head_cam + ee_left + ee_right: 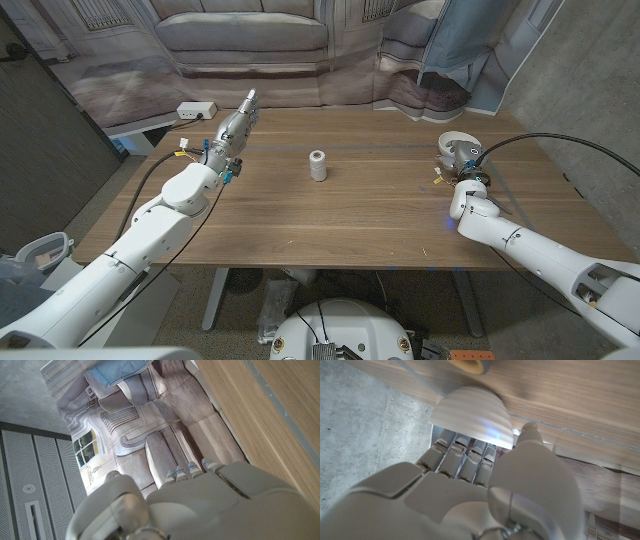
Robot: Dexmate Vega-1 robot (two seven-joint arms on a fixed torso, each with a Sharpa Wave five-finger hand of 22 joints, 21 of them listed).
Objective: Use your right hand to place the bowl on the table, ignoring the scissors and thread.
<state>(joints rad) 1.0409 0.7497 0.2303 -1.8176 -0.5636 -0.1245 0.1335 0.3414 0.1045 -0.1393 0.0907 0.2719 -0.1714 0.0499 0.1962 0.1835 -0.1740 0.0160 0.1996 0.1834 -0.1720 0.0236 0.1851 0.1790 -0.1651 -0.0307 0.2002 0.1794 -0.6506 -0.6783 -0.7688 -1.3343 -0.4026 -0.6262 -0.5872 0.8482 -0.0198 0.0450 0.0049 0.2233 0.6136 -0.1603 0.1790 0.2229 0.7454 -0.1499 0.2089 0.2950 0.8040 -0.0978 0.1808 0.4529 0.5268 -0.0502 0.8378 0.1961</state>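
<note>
My right hand is at the table's right side and grips a white ribbed bowl. In the right wrist view the bowl is tilted, with my fingers along its rim and the thumb beside it, close to the wooden table. I cannot tell whether it touches the wood. A white spool of thread stands upright mid-table, well away from both hands. My left hand is over the far left of the table with its fingers stretched out straight, holding nothing.
A white power strip lies on the table at its far left corner. A printed sofa backdrop hangs behind the table. A yellow and grey object lies on the wood just beyond the bowl.
</note>
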